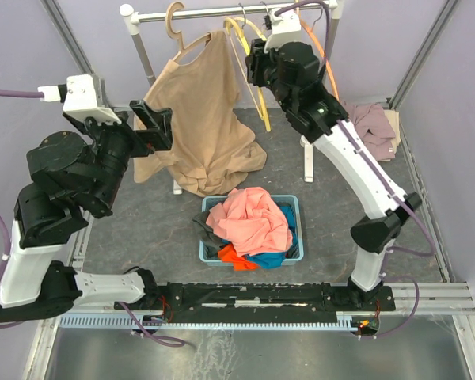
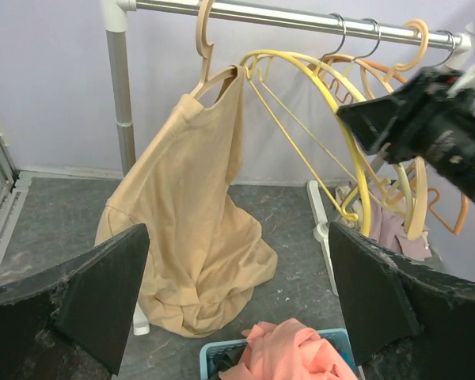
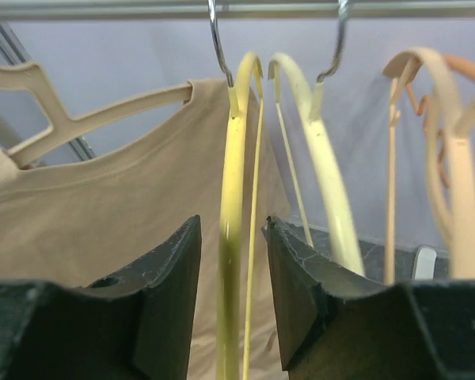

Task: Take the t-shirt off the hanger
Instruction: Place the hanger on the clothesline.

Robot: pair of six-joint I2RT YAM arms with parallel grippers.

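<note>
Top external: blue basket heaped with clothes.
Empty left gripper gapes; right gripper jaws stand apart around yellow hanger.

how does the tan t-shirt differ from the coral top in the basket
The tan t-shirt is plain beige; the coral top is bright orange-pink. The tan t-shirt hangs from a hanger on the rail, its hem pooled on the table; the coral top lies crumpled in the blue basket over other clothes. Both are limp cloth.
</note>
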